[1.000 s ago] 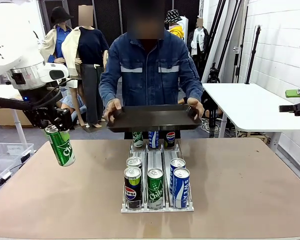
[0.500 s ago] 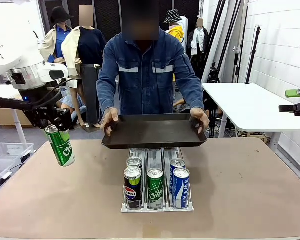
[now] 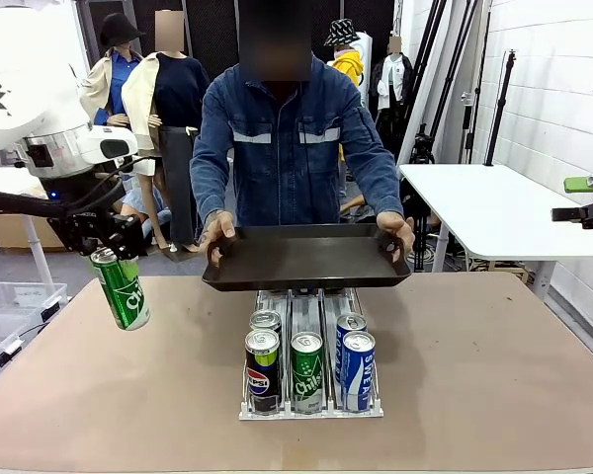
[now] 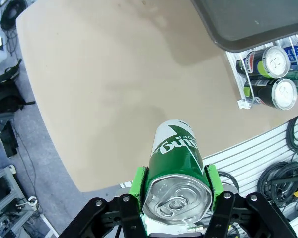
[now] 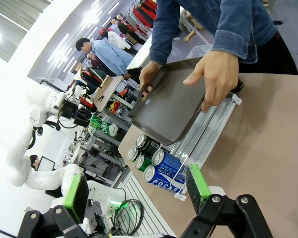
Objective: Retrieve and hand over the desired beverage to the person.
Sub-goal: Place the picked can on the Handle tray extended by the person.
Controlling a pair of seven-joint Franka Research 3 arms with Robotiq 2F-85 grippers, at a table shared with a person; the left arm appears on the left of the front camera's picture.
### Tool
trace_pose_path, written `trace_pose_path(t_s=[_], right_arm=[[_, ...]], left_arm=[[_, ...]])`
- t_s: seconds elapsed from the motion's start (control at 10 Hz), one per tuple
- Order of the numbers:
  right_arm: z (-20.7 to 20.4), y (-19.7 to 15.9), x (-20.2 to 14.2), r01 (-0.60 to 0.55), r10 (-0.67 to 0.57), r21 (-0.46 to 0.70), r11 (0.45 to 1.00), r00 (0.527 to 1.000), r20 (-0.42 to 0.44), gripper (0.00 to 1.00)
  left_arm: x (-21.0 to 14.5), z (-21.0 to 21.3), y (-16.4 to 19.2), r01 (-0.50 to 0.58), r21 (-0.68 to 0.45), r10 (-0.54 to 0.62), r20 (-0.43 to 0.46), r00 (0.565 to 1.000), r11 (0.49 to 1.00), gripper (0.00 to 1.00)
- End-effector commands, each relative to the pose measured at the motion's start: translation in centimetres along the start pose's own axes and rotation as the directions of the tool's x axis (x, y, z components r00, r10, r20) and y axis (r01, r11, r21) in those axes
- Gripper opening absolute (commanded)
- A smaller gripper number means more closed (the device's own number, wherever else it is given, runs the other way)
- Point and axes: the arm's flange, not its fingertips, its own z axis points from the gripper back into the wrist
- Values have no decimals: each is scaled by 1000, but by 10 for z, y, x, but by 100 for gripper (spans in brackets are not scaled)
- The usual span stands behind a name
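The left tool (image 3: 106,257) is clenched on a green can (image 3: 124,292), which is gripped at its top end between the green pads (image 4: 138,182). In the left wrist view the left tool (image 4: 175,182) is seen at the bottom centre of the frame, with the can (image 4: 176,148) pointing away from it and its pull-tab end nearest the camera. In the front view the can is hung at the left of the frame, tilted, clear of the bench (image 3: 494,365) and well apart from the rack (image 3: 311,410).

The right tool (image 5: 136,191) is released: its pads are spread wide along the bottom of the right wrist view, and nothing is held between them.

The rack is placed at the middle of the bench. Five cans (image 3: 306,370) are stood upright in its near part, three in the near row and two just behind, in the outer lanes. Its far end is hidden under a dark tray (image 3: 306,259).

The tray is held level above the far part of the rack by the person (image 3: 296,148), who is stood at the far side of the bench, at the top centre of the frame. It is grasped at both short ends by the person's hands (image 3: 217,233); in the right wrist view one hand (image 5: 213,79) is laid over its near edge.
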Motion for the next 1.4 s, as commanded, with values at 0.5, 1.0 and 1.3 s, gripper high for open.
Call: trace_pose_path(t_s=[0.5, 1.0, 1.3], right_arm=[[0, 1, 0, -3, 3, 14, 1000, 1000, 5, 100], [0, 1, 0, -3, 3, 14, 1000, 1000, 5, 100], [0, 1, 0, -3, 3, 14, 1000, 1000, 5, 100]], left_arm=[[83, 56, -43, 81, -59, -84, -60, 995, 995, 0], [149, 67, -70, 103, -49, -106, -62, 992, 993, 0], [188, 49, -91, 138, -61, -144, -94, 985, 988, 0]])
